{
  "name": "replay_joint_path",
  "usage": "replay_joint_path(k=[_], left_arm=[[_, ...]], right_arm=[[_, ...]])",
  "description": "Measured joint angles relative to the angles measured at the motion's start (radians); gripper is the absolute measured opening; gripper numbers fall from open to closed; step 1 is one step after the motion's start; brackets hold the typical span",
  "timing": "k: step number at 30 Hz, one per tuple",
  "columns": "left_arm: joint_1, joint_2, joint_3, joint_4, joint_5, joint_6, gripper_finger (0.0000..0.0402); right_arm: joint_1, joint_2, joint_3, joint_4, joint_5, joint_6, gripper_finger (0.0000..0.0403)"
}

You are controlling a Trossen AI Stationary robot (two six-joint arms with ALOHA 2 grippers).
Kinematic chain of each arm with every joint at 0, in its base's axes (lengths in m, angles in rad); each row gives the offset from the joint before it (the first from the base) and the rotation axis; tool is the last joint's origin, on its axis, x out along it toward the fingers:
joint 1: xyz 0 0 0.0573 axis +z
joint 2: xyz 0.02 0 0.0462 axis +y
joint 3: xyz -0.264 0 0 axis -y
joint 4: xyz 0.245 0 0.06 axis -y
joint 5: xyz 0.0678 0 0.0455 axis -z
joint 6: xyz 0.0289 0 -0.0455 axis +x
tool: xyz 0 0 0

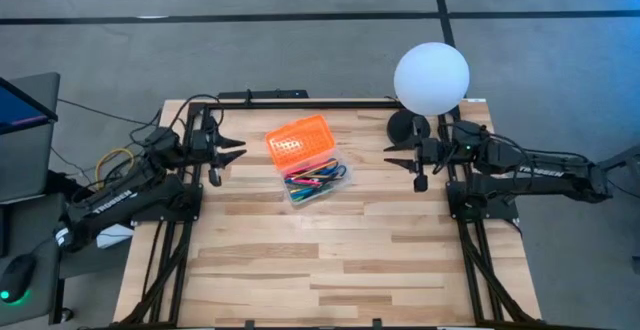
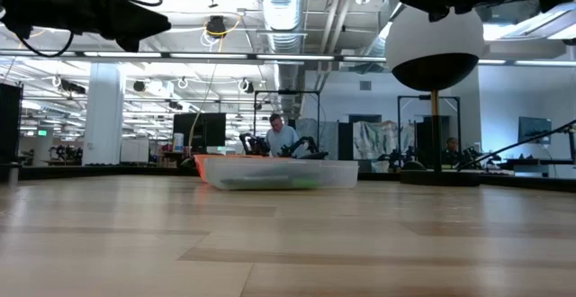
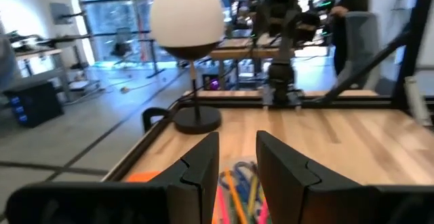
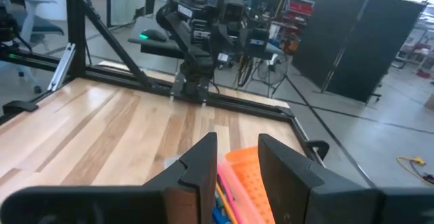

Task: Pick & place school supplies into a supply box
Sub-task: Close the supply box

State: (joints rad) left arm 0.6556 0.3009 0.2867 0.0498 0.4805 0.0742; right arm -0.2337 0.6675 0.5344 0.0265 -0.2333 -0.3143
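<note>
Clear plastic supply box [image 1: 316, 181] with bright orange ribbed lid [image 1: 297, 141] swung open sits on the light wooden counter [image 1: 330, 260], toward its far edge. Coloured pens, pencils and markers [image 1: 312, 178] lie inside the clear tray. White globe lamp on a black stand [image 1: 431, 78] is to the box's right, at the counter's far corner. Left gripper [image 1: 238, 153] hovers just left of the box, fingers [image 3: 196, 172] parted, grasping nothing. Right gripper [image 1: 392, 156] hovers to the box's right, below the lamp, fingers [image 4: 198, 168] parted, empty.
</note>
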Motion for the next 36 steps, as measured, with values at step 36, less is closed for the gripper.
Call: replay_joint_path(k=[36], left_arm=[[0.014,0.68,0.016,0.38,-0.364,0.012,0.0093]], right_arm=[[0.002,0.437,-0.027,0.483,0.079,0.135,0.0102]])
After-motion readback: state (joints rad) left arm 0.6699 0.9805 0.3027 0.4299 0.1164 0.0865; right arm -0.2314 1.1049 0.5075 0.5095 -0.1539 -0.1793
